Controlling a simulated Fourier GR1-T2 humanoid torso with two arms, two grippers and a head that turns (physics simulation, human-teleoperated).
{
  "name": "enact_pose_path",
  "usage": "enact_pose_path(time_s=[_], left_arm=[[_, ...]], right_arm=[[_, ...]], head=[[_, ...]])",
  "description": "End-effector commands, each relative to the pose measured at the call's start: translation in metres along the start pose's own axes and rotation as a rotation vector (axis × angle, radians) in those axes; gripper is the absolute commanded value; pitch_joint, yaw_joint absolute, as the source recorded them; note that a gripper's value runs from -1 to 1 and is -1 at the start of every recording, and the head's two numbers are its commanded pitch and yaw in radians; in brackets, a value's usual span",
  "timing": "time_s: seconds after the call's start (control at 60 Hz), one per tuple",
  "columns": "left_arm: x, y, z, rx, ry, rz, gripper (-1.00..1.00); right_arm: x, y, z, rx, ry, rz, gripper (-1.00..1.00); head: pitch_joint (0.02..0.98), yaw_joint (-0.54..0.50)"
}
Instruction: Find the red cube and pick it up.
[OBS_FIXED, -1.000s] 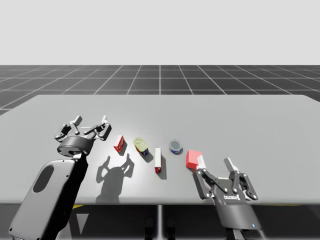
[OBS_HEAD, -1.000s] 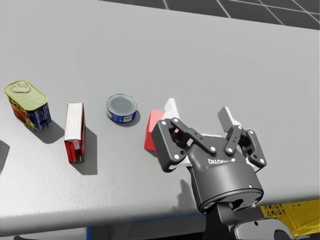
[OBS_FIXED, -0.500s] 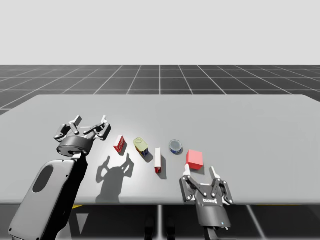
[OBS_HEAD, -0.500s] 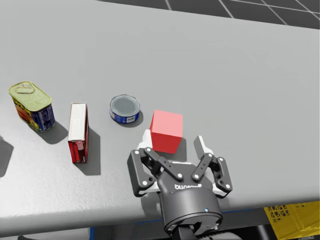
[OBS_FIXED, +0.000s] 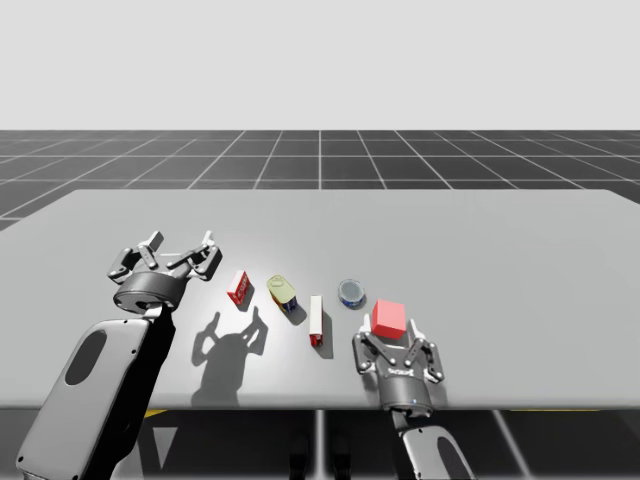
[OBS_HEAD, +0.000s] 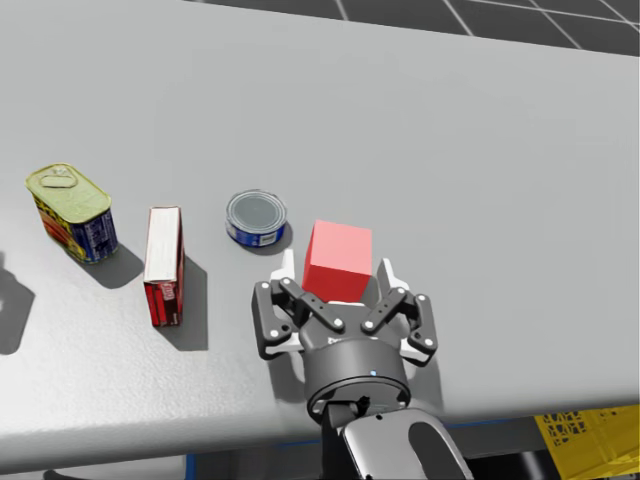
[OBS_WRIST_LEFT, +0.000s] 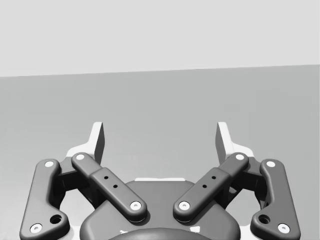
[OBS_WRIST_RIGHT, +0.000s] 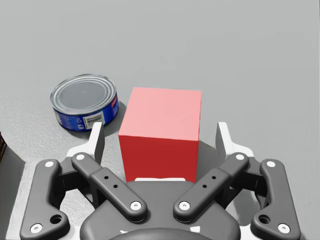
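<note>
The red cube (OBS_FIXED: 388, 318) (OBS_HEAD: 338, 258) sits on the grey table (OBS_FIXED: 500, 260) near its front edge. My right gripper (OBS_FIXED: 389, 331) (OBS_HEAD: 338, 276) (OBS_WRIST_RIGHT: 160, 135) is open and straddles it. In the right wrist view the cube (OBS_WRIST_RIGHT: 161, 127) stands between the white fingertips (OBS_WRIST_RIGHT: 97, 136) with a small gap on each side. My left gripper (OBS_FIXED: 182, 243) (OBS_WRIST_LEFT: 160, 135) is open above the table's left part, far from the cube, with nothing between its fingers.
A flat blue round can (OBS_FIXED: 351, 293) (OBS_HEAD: 256, 217) (OBS_WRIST_RIGHT: 85, 100) lies just left of and beyond the cube. Further left lie a red-and-white box (OBS_FIXED: 316, 320) (OBS_HEAD: 164, 265), a yellow-topped rectangular can (OBS_FIXED: 284, 293) (OBS_HEAD: 73, 212) and a small red box (OBS_FIXED: 240, 287).
My right gripper has swung left from the cube's right side and come forward until its fingers flank the cube. My head has turned slightly. The left arm is still.
</note>
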Motion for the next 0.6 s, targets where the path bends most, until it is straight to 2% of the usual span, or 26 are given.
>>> enact_pose_path(time_s=[0.017, 0.05, 0.217, 0.283, 0.3, 0.317, 0.333, 0.367, 0.483, 0.6], left_arm=[[0.0, -0.0001, -0.0002, 0.0, 0.001, -0.001, -1.0], [0.0, -0.0001, -0.0002, 0.0, 0.001, -0.001, -1.0], [-0.0002, -0.0003, -0.0001, 0.0, 0.001, -0.001, -1.0], [-0.0002, -0.0005, 0.0, -0.001, 0.001, -0.002, -1.0], [-0.0003, -0.0004, -0.0002, -0.001, 0.001, -0.002, -1.0], [-0.0003, -0.0004, -0.0002, -0.001, 0.001, -0.002, -1.0], [-0.0003, -0.0004, -0.0003, -0.001, 0.001, -0.002, -1.0], [-0.0004, -0.0005, -0.0002, -0.001, 0.001, -0.002, -1.0], [-0.0005, -0.0006, -0.0002, -0.001, 0.001, -0.004, -1.0], [-0.0007, -0.0008, -0.0004, -0.001, 0.002, -0.006, -1.0]], right_arm=[[-0.0064, -0.0002, -0.0141, -0.021, 0.035, 0.02, -1.0], [-0.0072, -0.0003, -0.016, -0.027, 0.055, 0.012, -1.0], [-0.0088, -0.0016, -0.0211, -0.057, 0.062, 0.026, -1.0], [-0.0086, -0.0038, -0.0216, -0.016, 0.084, 0.025, -1.0], [-0.0087, -0.0039, -0.0211, -0.026, 0.08, 0.026, -0.76], [-0.0095, -0.0041, -0.0208, -0.035, 0.076, 0.024, 0.3], [-0.0094, -0.0044, -0.0212, -0.032, 0.081, 0.026, 0.84], [-0.0096, -0.005, -0.0206, -0.033, 0.087, 0.024, 1.0], [-0.0102, -0.0059, -0.0204, -0.043, 0.083, 0.026, 1.0], [-0.011, -0.0074, -0.0202, -0.053, 0.073, 0.037, 1.0]], head=[[0.87, -0.25], [0.871, -0.25], [0.869, -0.25], [0.866, -0.25], [0.865, -0.25], [0.863, -0.25], [0.863, -0.25], [0.857, -0.25], [0.827, -0.25], [0.755, -0.26]])
